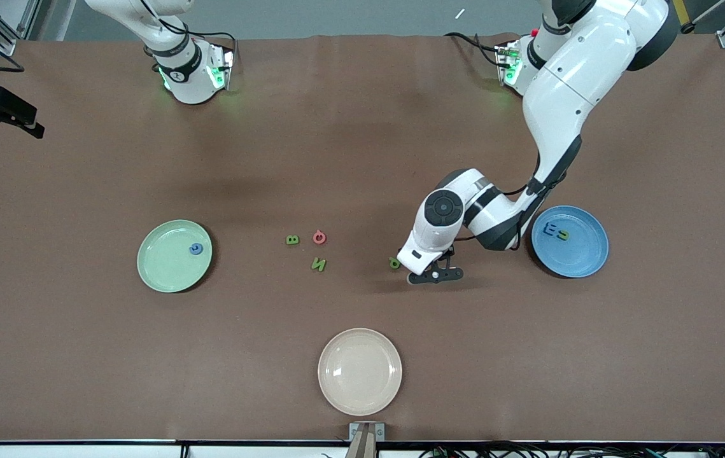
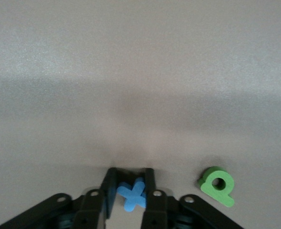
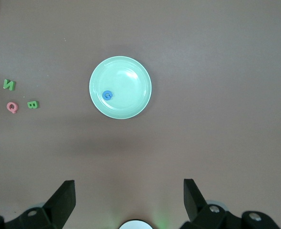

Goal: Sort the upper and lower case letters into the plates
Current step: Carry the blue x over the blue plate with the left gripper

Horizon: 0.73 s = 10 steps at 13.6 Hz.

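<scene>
- Letters are the whole job here, and the one that counts now is a small blue x (image 2: pixel 132 196) lying flat on the brown table (image 1: pixel 362 127), toward the left arm's end and well in from every edge.
- Left gripper (image 1: pixel 433 275) is down at the table right over that x; in the left wrist view the blue piece sits squarely between the two fingers (image 2: pixel 109 191), which stand close on either side of it. I would call that a grip closing on the x, though I cannot see whether both pads press it yet.
- Just beside the fingers, untouched, lies a green letter with a round hole (image 1: pixel 394 262), toward the middle of the table from the gripper.
- Blue plate (image 1: pixel 585 261) lies close by, toward the left arm's end of the table from the gripper, with a blue letter (image 1: pixel 552 229) and a green one (image 1: pixel 564 235) already in it.
- Pale green plate (image 1: pixel 161 267) sits well apart toward the right arm's end, holding one blue letter (image 1: pixel 195 249).
- Three more wait mid-table: green B (image 1: pixel 292 239), red letter (image 1: pixel 319 237), green N (image 1: pixel 318 264).
- Cream plate (image 1: pixel 359 401) near the front edge holds nothing.
- Right gripper (image 3: pixel 129 200) hangs high above the pale green plate, jaws wide apart; that arm waits.
</scene>
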Tool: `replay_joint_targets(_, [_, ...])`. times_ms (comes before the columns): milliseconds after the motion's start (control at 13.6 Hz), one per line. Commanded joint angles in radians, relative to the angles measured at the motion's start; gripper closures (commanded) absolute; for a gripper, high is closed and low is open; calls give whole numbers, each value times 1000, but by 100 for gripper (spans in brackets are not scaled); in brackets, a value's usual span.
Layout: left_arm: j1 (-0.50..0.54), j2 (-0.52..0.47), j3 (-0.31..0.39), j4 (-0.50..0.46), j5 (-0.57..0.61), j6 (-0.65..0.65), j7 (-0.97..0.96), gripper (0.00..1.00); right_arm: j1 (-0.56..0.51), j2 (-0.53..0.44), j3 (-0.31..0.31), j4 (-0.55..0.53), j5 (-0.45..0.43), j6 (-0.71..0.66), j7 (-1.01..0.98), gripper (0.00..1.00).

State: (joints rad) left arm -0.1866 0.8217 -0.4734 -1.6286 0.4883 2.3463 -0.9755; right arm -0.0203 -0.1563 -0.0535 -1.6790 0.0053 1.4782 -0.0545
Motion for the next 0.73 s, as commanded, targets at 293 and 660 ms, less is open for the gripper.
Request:
replay_joint_targets(293, [9, -9, 9, 10, -13, -8, -45, 91, -18, -39, 11, -41, -1, 11, 1, 0])
replay_joint_targets(660, [109, -68, -69, 6, -10, -145, -29, 94, -18, -39, 9, -41, -1, 11, 1, 0])
